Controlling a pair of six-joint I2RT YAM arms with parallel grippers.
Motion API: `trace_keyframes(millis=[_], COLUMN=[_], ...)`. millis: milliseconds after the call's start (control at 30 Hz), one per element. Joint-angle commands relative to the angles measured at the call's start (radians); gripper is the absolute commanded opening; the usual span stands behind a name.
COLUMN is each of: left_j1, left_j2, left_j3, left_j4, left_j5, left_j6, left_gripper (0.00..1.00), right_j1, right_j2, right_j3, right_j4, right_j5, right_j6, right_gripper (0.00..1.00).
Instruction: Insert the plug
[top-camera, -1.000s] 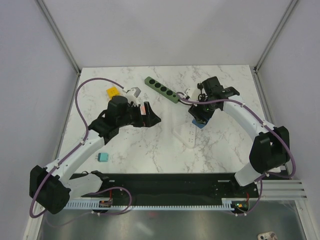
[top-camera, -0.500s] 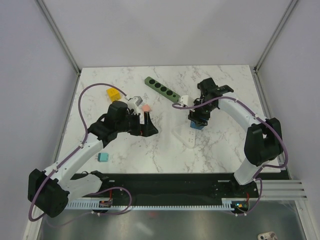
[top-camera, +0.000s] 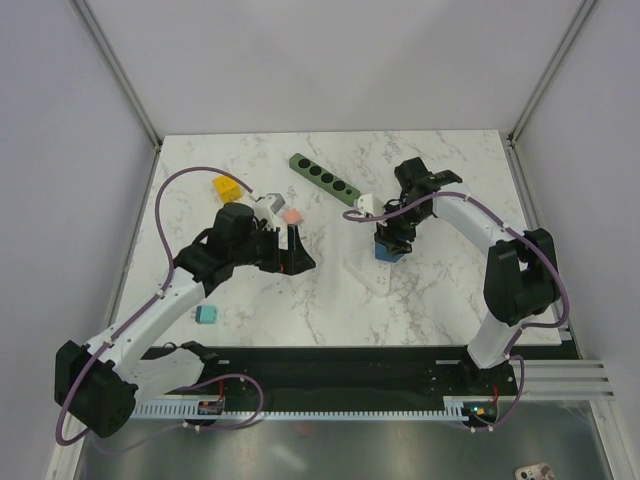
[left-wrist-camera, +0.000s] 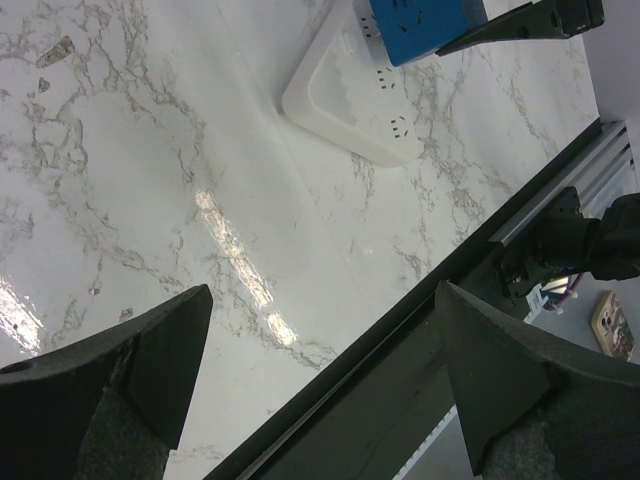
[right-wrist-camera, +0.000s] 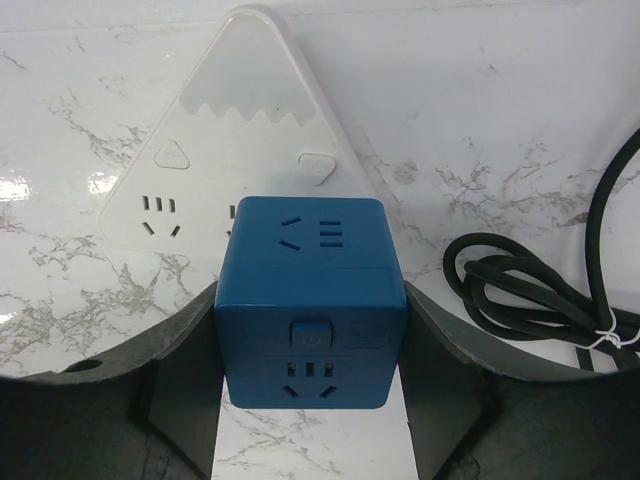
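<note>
The plug is a blue cube (right-wrist-camera: 310, 300) with socket holes on its faces. My right gripper (right-wrist-camera: 310, 345) is shut on it, one finger against each side. The cube hangs over the far end of a white triangular power strip (right-wrist-camera: 240, 130) that lies flat on the marble. From above, the right gripper (top-camera: 390, 240) and blue cube (top-camera: 389, 249) sit at the strip's (top-camera: 372, 275) far end. My left gripper (top-camera: 297, 250) hovers left of the strip, wide open and empty. In the left wrist view, the gripper (left-wrist-camera: 320, 290) frames bare marble, with the strip (left-wrist-camera: 350, 95) and cube (left-wrist-camera: 425, 20) beyond.
A green multi-socket strip (top-camera: 322, 178) lies at the back centre, with the right arm's white camera mount by its end. A coiled black cable (right-wrist-camera: 530, 280) lies right of the cube. A yellow block (top-camera: 227, 187), a pink piece (top-camera: 292, 215) and a teal block (top-camera: 207, 314) sit on the left.
The right gripper has carried the blue cube a little left and nearer, over the white strip's end. The left gripper has drawn back slightly towards the near edge, still open.
</note>
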Motion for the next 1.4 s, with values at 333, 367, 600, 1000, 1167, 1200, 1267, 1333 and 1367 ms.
trace_keyframes(millis=[333, 367, 600, 1000, 1167, 1200, 1267, 1333, 1367], left_j1=[0.006, 0.006, 0.006, 0.006, 0.006, 0.006, 0.006, 0.005, 0.006], left_j2=[-0.032, -0.032, -0.037, -0.043, -0.041, -0.041, -0.041, -0.043, -0.043], left_j3=[0.002, 0.003, -0.001, 0.002, 0.000, 0.000, 0.000, 0.000, 0.000], left_j4=[0.001, 0.001, 0.001, 0.000, 0.001, 0.000, 0.001, 0.001, 0.001], left_j5=[-0.011, -0.011, -0.017, -0.023, -0.024, -0.023, -0.024, -0.024, -0.023], left_j6=[0.041, 0.041, 0.043, 0.038, 0.037, 0.037, 0.035, 0.035, 0.035], left_gripper=[1.00, 1.00, 1.00, 1.00, 1.00, 1.00, 1.00, 1.00, 1.00], right_j1=[-0.008, -0.006, -0.008, 0.007, 0.006, 0.006, 0.006, 0.004, 0.006], right_j2=[0.052, 0.058, 0.100, 0.056, 0.008, 0.005, 0.000, 0.003, 0.008], right_j3=[0.062, 0.064, 0.107, 0.041, 0.041, 0.045, 0.059, 0.071, 0.074], right_j4=[-0.012, -0.012, -0.012, 0.034, 0.061, 0.063, 0.064, 0.066, 0.067], right_j5=[-0.024, -0.041, -0.030, 0.043, 0.062, 0.062, 0.062, 0.063, 0.062], right_j6=[-0.010, -0.010, 0.030, 0.154, 0.185, 0.188, 0.200, 0.214, 0.217], right_gripper=[0.00, 0.00, 0.00, 0.00, 0.00, 0.00, 0.00, 0.00, 0.00])
